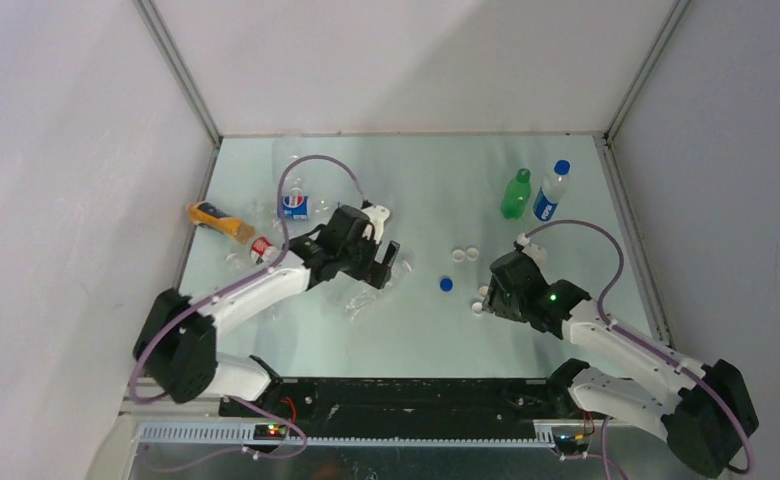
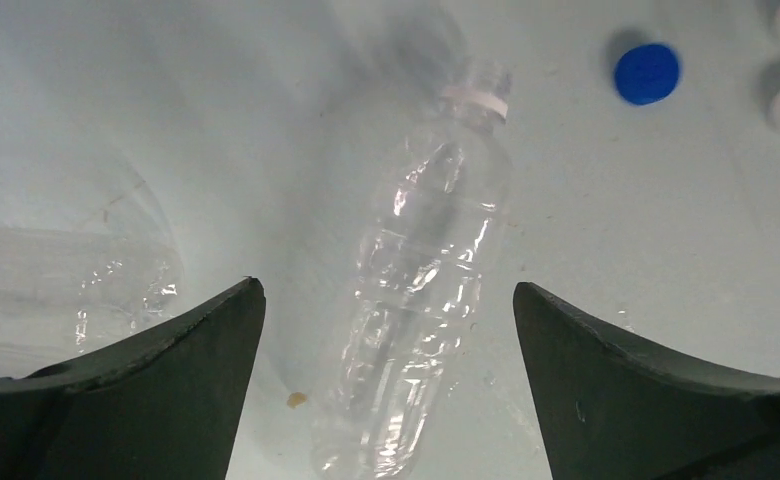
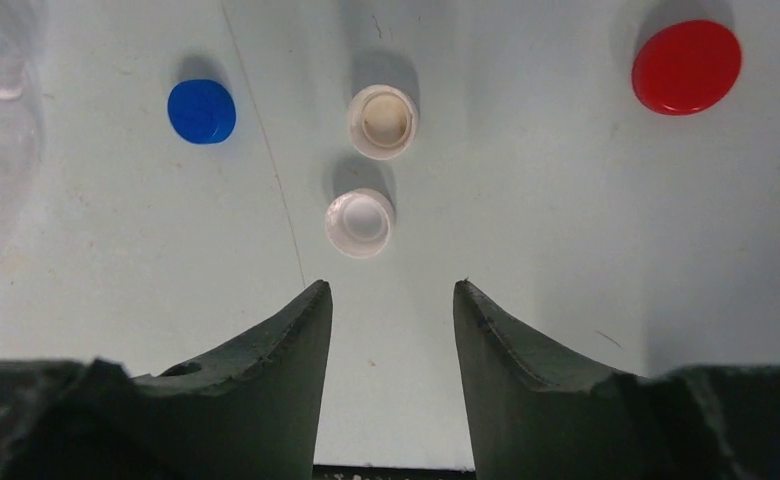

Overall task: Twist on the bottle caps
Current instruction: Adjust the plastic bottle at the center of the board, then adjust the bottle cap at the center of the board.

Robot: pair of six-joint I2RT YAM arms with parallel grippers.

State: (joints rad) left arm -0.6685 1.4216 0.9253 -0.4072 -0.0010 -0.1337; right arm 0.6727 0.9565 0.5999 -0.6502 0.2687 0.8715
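A clear uncapped bottle lies on the table, its open neck pointing away. My left gripper is open above it, one finger on each side, not touching; in the top view this gripper hovers over the bottle. My right gripper is open and empty. Just ahead of it lie a white cap and a cream cap, both open side up. A blue cap lies to the left and a red cap to the right. The blue cap lies between the grippers.
A green bottle and a clear blue-labelled bottle with a blue cap stand at the back right. An orange bottle, a blue-labelled bottle and a red-labelled one lie at the left. Walls enclose the table.
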